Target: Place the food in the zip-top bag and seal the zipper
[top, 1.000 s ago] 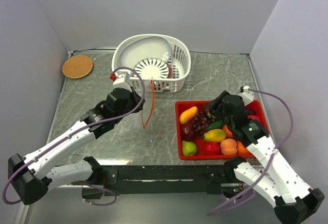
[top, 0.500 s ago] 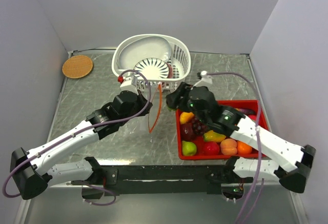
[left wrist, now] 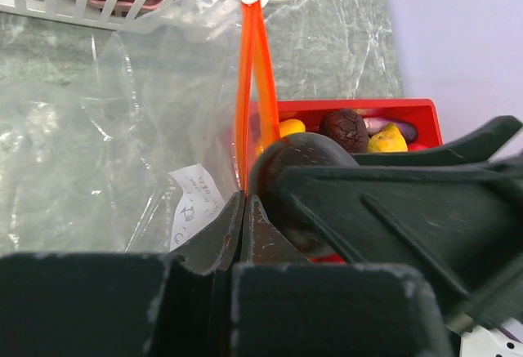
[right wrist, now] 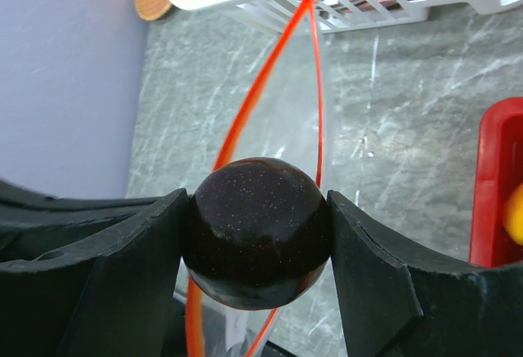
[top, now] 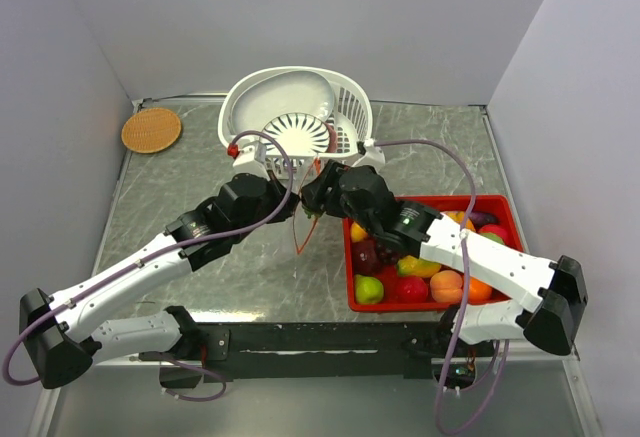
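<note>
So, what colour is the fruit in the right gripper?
Dark maroon fruit, finely speckled; best in right wrist view.

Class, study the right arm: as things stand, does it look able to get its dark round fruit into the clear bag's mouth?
Probably yes. The left gripper pinches the zipper, holding the zip-top bag open, and the right gripper holds the dark fruit right at its mouth, nothing between.

A clear plastic bag (left wrist: 98,128) looked thin, crinkled and shiny, with a smooth orange-red plastic zipper (left wrist: 243,87). A round fruit (right wrist: 257,247) was dark maroon, glossy and finely speckled. The right gripper (right wrist: 257,210) was matt black plastic. The basket (top: 350,85) was glossy white plastic, the tray (top: 400,306) glossy red plastic, and the table (top: 160,177) smooth grey marbled stone.
</note>
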Motion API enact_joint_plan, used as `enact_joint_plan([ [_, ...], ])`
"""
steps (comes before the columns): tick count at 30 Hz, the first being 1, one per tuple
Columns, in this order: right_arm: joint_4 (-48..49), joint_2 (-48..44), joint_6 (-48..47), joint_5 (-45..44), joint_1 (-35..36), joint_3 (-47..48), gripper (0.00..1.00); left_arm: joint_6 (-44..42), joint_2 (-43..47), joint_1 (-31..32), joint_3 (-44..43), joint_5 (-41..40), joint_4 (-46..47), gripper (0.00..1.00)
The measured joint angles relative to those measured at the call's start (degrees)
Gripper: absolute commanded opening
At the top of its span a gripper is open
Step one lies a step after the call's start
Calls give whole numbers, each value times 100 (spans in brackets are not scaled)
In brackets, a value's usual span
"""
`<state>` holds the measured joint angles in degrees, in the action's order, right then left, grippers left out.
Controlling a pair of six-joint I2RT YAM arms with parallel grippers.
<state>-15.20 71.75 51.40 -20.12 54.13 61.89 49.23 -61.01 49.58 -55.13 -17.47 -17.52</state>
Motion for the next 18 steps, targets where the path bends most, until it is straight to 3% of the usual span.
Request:
enact_joint_plan([
  [5,-79,225,26,-70,0,-2,31,4,0,2,-37,7,11,1],
  [9,-153,424,42,-98,0,-2,47,22,0,7,-50,24,33,1],
  [13,-195,461,-7,-59,0,-2,74,33,0,20,-50,28,50,1],
  [16,-225,461,-98,-17,0,2,85,96,0,22,-50,20,48,1],
  [18,-240,461,-170,-2,0,2,87,116,0,22,-50,4,50,1],
])
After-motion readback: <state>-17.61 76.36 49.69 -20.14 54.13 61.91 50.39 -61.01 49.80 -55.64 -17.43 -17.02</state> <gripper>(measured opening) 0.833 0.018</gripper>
